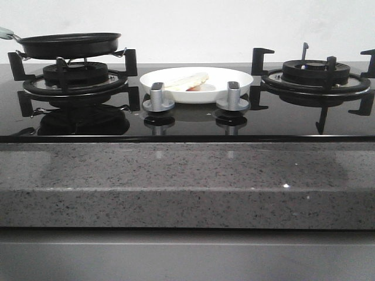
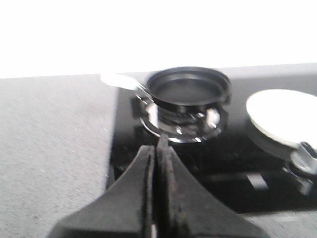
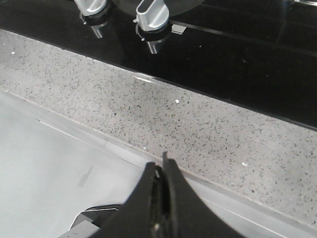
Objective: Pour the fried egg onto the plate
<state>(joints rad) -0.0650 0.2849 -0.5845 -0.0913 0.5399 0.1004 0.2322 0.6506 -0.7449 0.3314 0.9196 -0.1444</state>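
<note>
The white plate [image 1: 234, 79] stands on the black glass hob between the two burners, behind the two knobs. The fried egg [image 1: 186, 81] lies in it, folded, with a bit of orange yolk showing. The plate also shows in the left wrist view [image 2: 282, 116]. The black frying pan [image 1: 69, 44] rests on the left burner and looks empty in the left wrist view [image 2: 188, 88]. My left gripper [image 2: 157, 148] is shut and empty, short of the left burner. My right gripper [image 3: 161, 166] is shut and empty, over the front edge of the stone counter. Neither gripper shows in the front view.
Two silver knobs [image 1: 158, 98] [image 1: 233, 97] stand in front of the plate. The right burner [image 1: 316, 76] has a bare black pan support. A speckled grey stone counter [image 1: 187, 175] runs along the front of the hob. The pan's pale handle [image 2: 116, 80] points away from the plate.
</note>
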